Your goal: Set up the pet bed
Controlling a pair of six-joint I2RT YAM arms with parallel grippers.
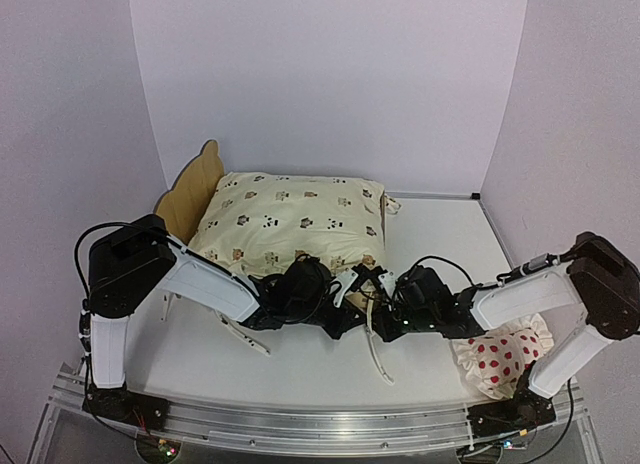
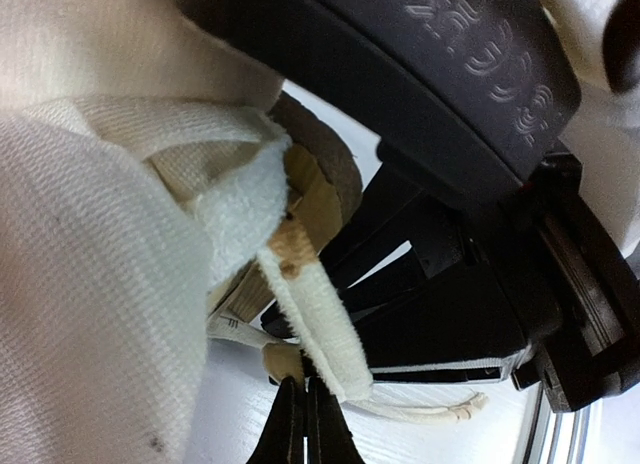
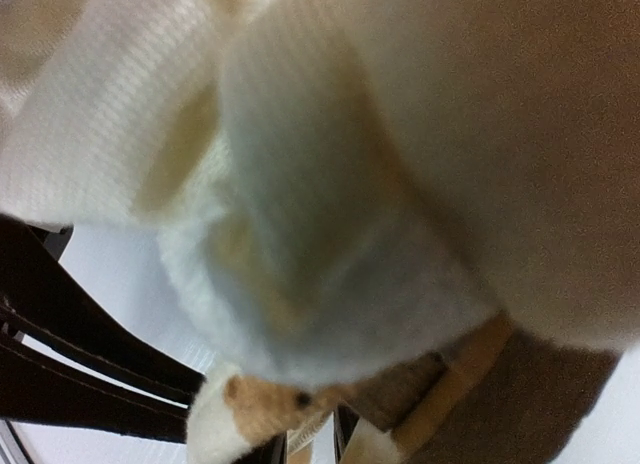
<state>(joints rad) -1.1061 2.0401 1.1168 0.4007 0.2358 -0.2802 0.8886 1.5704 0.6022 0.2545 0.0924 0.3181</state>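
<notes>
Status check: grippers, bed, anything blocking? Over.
Grippers: left gripper shut at near hem of cover; right gripper buried in cloth, state unclear. Task: pet bed upright, cover draped over it. Clutter: dotted pillow off bed, beside right arm's base.

A white table (image 1: 440, 239) is the ground of a small booth. Behind the table stands a plain pale back wall (image 1: 330, 74). A left wall (image 1: 60, 114) and a right wall (image 1: 590, 104), both slightly lilac, close the table's sides. A metal rail (image 1: 320, 424) runs along the table's near edge. The light is soft and even.
</notes>
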